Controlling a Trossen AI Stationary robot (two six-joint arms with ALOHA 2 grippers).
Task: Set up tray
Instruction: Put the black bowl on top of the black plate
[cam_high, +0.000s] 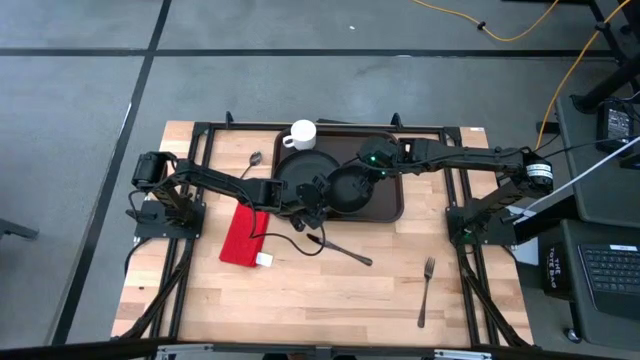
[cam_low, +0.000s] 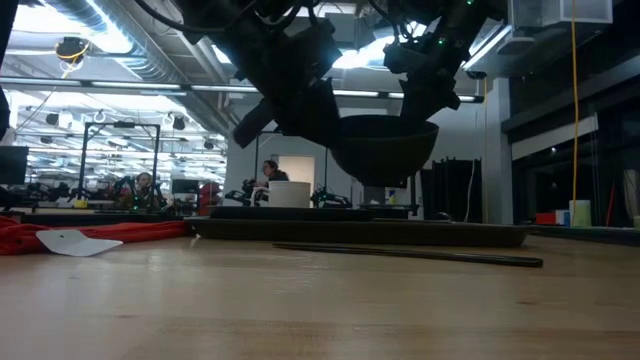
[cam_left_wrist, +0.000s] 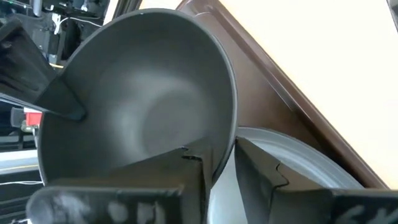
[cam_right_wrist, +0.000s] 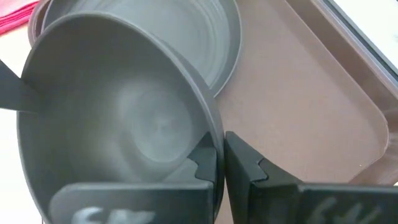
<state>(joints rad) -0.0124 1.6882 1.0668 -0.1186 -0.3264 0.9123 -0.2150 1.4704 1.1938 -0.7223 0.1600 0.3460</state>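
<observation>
You have the bowl (cam_high: 349, 188) pinched by its rim in both grippers, right gripper (cam_right_wrist: 219, 163) clamped on one side, left gripper (cam_left_wrist: 219, 163) loosely closed on the other, hanging over the tray (cam_high: 392, 204) just beside the plate (cam_high: 298, 172).

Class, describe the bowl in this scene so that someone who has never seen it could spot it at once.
Find the brown tray at the table's far edge. Above it, beside the flat black plate, hangs a black bowl pinched at its rim by both the left gripper and the right gripper. It is deep and lifted.
</observation>
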